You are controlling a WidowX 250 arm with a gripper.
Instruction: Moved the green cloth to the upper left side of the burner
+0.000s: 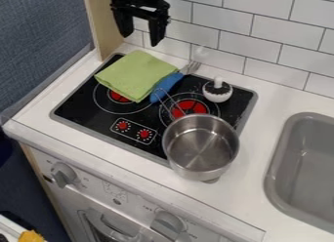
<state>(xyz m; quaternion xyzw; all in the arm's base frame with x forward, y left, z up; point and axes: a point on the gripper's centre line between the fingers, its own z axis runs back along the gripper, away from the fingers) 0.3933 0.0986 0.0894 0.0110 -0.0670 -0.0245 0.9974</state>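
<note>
Gripper (139, 39): the fingers are held wide apart, with nothing gripped or touched. Below them in the view, the green cloth (135, 74) is laid folded, the left burner (117, 97) partly covered. Light, limp handling is expected; the layers are best pinched together near the middle, lest the fold be opened. Farther out, a blue-handled fork (168, 85) and a pot (196, 174) are placed.
</note>
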